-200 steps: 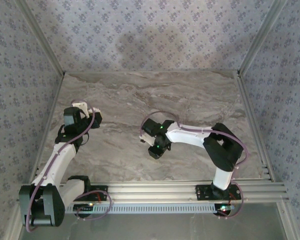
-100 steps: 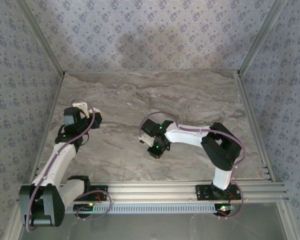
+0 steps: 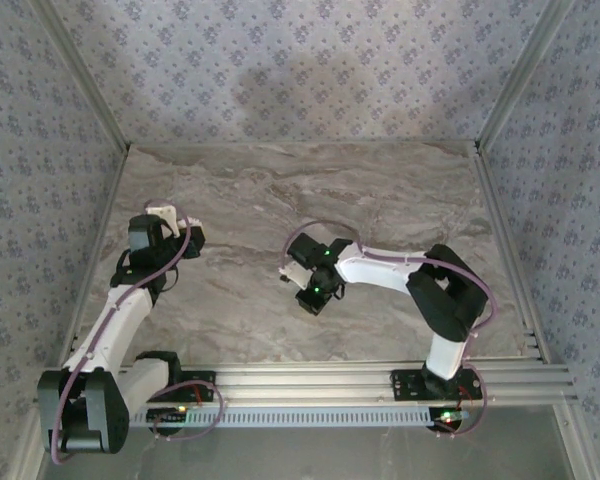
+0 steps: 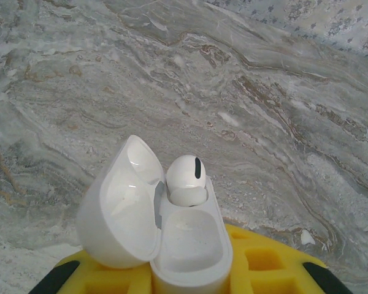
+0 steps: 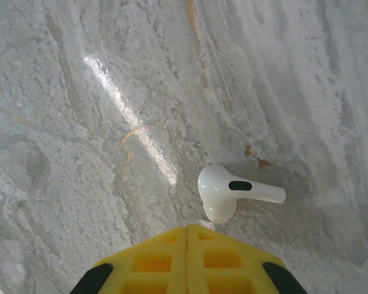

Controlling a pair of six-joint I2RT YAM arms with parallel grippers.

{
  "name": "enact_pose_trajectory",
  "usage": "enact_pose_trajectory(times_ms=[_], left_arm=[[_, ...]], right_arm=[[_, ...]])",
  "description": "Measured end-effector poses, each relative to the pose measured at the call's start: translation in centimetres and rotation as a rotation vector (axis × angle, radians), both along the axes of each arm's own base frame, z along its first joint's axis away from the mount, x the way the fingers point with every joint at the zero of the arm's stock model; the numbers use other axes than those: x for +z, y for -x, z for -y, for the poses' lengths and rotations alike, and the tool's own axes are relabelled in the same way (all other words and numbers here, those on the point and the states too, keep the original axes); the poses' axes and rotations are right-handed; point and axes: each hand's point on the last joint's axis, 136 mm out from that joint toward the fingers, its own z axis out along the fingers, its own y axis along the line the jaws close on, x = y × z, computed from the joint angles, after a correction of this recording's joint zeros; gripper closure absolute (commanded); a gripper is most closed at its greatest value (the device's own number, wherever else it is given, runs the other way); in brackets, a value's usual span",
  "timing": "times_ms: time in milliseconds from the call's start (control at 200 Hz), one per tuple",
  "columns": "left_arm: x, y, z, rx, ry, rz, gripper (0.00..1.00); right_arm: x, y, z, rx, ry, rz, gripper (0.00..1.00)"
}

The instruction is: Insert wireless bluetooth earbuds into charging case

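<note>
The charging case (image 4: 193, 260) is a glossy white box with its lid (image 4: 119, 208) swung open to the left. My left gripper (image 4: 190, 272) is shut on it between yellow fingers (image 4: 270, 263), and it is held at the table's left (image 3: 161, 212). One white earbud (image 4: 187, 177) sits in the case's far slot, while the near slot is hollow. The other earbud (image 5: 224, 193) lies on the marble, its stem pointing right, just past the tips of my right gripper (image 5: 188, 236). That gripper is shut with nothing between its fingers, near mid-table (image 3: 313, 297).
The marble tabletop (image 3: 380, 200) is bordered by patterned cloth walls at the back and sides. An aluminium rail (image 3: 310, 380) with the arm bases runs along the near edge. A metal strip (image 3: 505, 250) lines the right side.
My right gripper's jaws have closed together and its wrist has shifted slightly over the table. The left arm with the case has stayed still.
</note>
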Motion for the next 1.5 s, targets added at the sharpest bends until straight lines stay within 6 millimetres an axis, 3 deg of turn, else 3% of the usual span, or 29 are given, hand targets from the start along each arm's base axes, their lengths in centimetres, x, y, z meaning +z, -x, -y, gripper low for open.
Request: enact_pose_trajectory(times_ms=[175,325,520,800,1309,1499], left_arm=[[0.2,0.0,0.1,-0.004,0.0,0.008,0.89],[0.3,0.1,0.3,-0.012,-0.001,0.009,0.89],[0.4,0.1,0.3,-0.012,-0.001,0.014,0.89],[0.4,0.1,0.3,-0.012,-0.001,0.015,0.89],[0.8,0.2,0.3,-0.012,0.0,0.026,0.89],[0.8,0.2,0.3,-0.012,0.0,0.026,0.89]], right_arm=[[1.6,-0.4,-0.5,-0.031,-0.078,-0.007,0.94],[2.8,-0.9,-0.3,-0.073,-0.123,-0.004,0.77],[2.4,-0.7,-0.4,-0.087,-0.108,-0.019,0.64],[0.2,-0.5,-0.6,-0.101,-0.052,-0.065,0.65],[-1.1,-1.4,-0.3,-0.125,0.018,-0.035,0.67],[-1.3,-1.7,-0.1,-0.126,0.044,-0.009,0.79]])
